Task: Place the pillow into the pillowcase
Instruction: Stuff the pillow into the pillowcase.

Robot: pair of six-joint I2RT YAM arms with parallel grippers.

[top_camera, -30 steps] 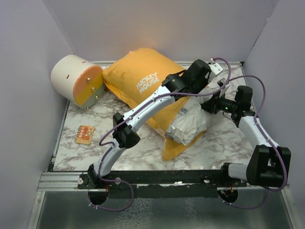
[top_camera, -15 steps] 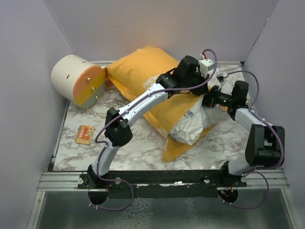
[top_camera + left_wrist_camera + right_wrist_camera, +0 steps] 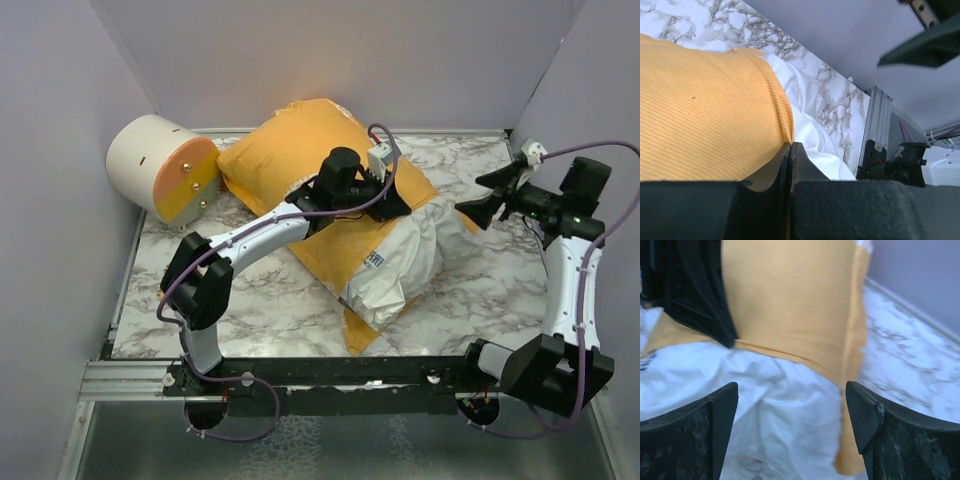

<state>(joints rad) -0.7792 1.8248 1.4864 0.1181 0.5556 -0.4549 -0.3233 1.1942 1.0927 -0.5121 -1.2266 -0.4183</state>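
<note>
Left jaws pinch pillowcase (image 3: 285,150) hem, right jaws gape empty, pillow (image 3: 400,268) half hidden

Gap between pillow (image 3: 400,265) and right gripper (image 3: 472,200) (cylinder (image 3: 150,170) far left)

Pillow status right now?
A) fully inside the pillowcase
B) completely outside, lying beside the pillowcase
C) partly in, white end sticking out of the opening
C: one white end of the pillow bulges out of the pillowcase opening; orange fabric covers the rest.
</note>
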